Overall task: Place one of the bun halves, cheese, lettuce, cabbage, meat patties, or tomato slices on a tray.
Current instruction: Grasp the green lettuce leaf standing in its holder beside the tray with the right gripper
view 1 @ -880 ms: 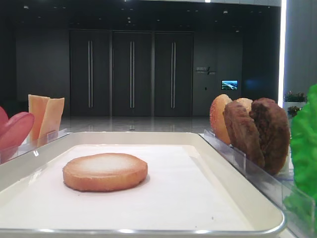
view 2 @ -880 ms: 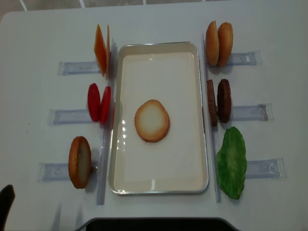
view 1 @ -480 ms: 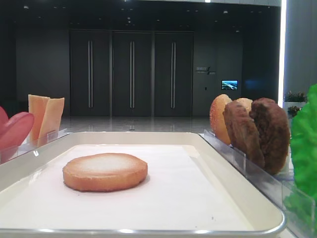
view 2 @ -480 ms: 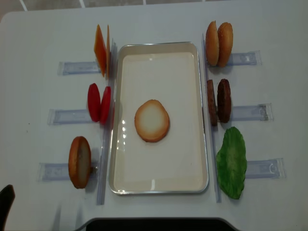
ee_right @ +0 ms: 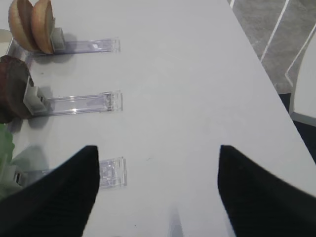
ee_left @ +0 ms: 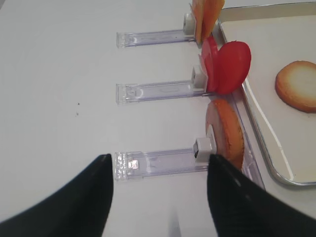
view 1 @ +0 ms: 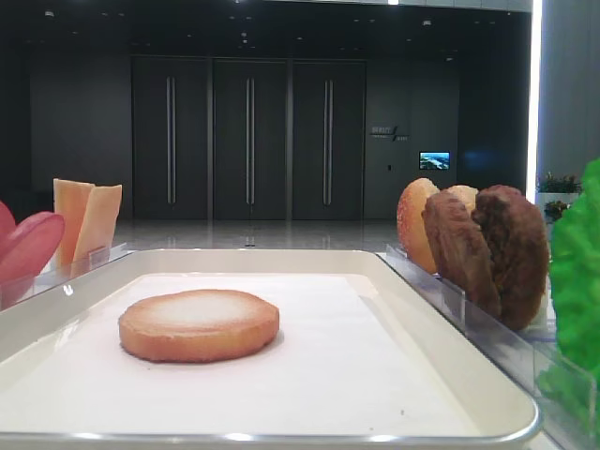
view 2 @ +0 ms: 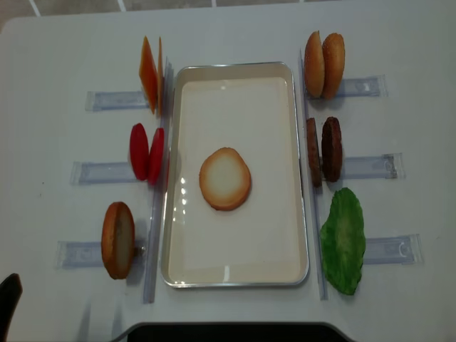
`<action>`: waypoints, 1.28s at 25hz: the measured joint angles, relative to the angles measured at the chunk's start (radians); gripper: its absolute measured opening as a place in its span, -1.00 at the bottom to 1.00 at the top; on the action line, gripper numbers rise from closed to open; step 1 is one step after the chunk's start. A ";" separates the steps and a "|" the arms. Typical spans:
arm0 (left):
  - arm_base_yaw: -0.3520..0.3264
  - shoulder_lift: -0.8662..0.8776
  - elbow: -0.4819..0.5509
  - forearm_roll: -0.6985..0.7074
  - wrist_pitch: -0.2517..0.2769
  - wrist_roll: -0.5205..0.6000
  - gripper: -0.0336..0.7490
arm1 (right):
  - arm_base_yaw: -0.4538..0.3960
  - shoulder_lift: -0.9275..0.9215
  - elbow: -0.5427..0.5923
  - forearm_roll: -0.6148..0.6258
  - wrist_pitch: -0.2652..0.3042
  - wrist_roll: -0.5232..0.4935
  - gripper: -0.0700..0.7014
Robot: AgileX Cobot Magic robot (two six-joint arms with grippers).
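Observation:
One bun half lies flat, pale face up, in the middle of the cream tray. Further bun halves stand in racks at the far right and near left. Cheese and tomato slices stand left of the tray; meat patties and lettuce are on its right. Cabbage is out of view. My left gripper hovers open over the near-left rack, holding nothing. My right gripper is open and empty above bare table, right of the lettuce rack.
Clear plastic racks stick out sideways from both long sides of the tray. The table's right edge runs close to my right gripper, with floor beyond. White tabletop lies left of the left-hand racks.

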 joint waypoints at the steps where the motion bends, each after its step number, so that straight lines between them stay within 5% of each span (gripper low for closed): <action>1: 0.000 0.000 0.000 0.000 0.000 0.000 0.27 | 0.000 0.000 0.000 0.000 0.000 0.000 0.43; 10: 0.000 0.000 0.000 0.000 0.000 0.000 0.27 | 0.000 0.022 0.000 0.013 0.000 0.000 0.40; 16: 0.000 0.000 0.000 0.000 0.000 0.000 0.27 | 0.000 0.486 -0.075 0.019 -0.005 -0.001 0.38; 23: 0.000 0.000 0.000 0.000 0.000 0.000 0.27 | 0.000 1.031 -0.306 0.021 0.024 -0.001 0.35; 29: 0.000 0.000 0.000 0.000 0.000 0.000 0.26 | 0.016 1.186 -0.418 0.082 0.075 0.036 0.32; 32: 0.000 0.000 0.000 0.000 0.000 0.000 0.22 | 0.114 1.189 -0.420 0.121 0.082 0.133 0.30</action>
